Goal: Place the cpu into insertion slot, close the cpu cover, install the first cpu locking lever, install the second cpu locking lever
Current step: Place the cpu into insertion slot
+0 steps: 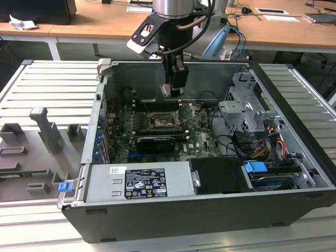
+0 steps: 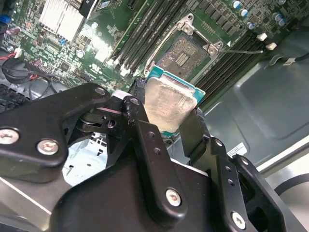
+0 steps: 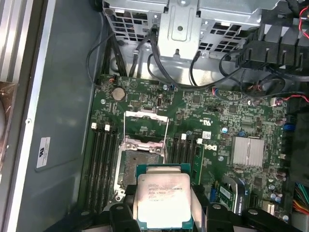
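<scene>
My gripper [image 1: 172, 90] is shut on the cpu [image 1: 171, 90] and hangs over the motherboard inside the open computer case. In both wrist views the cpu [image 2: 166, 104] [image 3: 161, 199], a pale metal square on a green edge, sits between the black fingers [image 2: 194, 129] [image 3: 202, 212]. The insertion slot [image 3: 140, 164] [image 2: 186, 54] [image 1: 161, 122] lies bare below the chip, a little away from it. The cpu cover [image 3: 146, 126] is swung open off the slot, on the side away from the gripper. A thin locking lever [image 2: 241, 50] sticks out beside the slot.
Long black memory slots [image 3: 104, 164] [image 3: 186, 150] flank the socket on both sides. A finned heatsink [image 3: 248, 151], a metal drive cage [image 1: 247, 113] with cables [image 3: 159, 63], the power supply [image 1: 139, 181] and the case walls [image 1: 100, 121] surround the board. Grey fixtures [image 1: 44, 128] stand at the exterior view's left.
</scene>
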